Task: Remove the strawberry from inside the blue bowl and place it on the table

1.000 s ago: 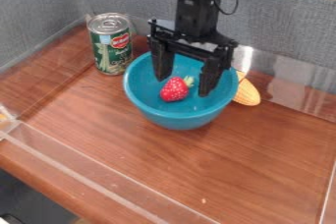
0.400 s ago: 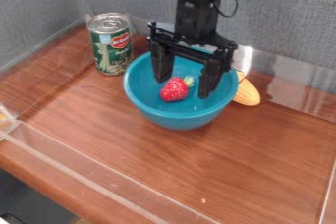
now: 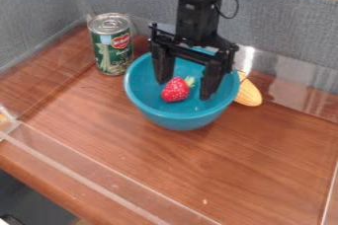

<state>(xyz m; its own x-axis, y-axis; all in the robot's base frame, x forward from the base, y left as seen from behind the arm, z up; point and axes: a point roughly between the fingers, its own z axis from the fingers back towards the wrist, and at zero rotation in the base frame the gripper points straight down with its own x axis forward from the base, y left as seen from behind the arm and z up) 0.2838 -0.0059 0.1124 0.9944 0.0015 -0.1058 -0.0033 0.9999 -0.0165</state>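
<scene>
A small red strawberry with a green top lies inside the teal-blue bowl, which stands on the reddish-brown wooden table. My black gripper points straight down over the bowl, open wide, its two fingers reaching below the rim on either side of the strawberry. Nothing is held; the fingertips stand apart from the fruit.
A green can stands upright just left of the bowl. An orange-yellow oblong item lies against the bowl's right side. Clear plastic walls edge the table at the front and left, and a grey panel stands behind.
</scene>
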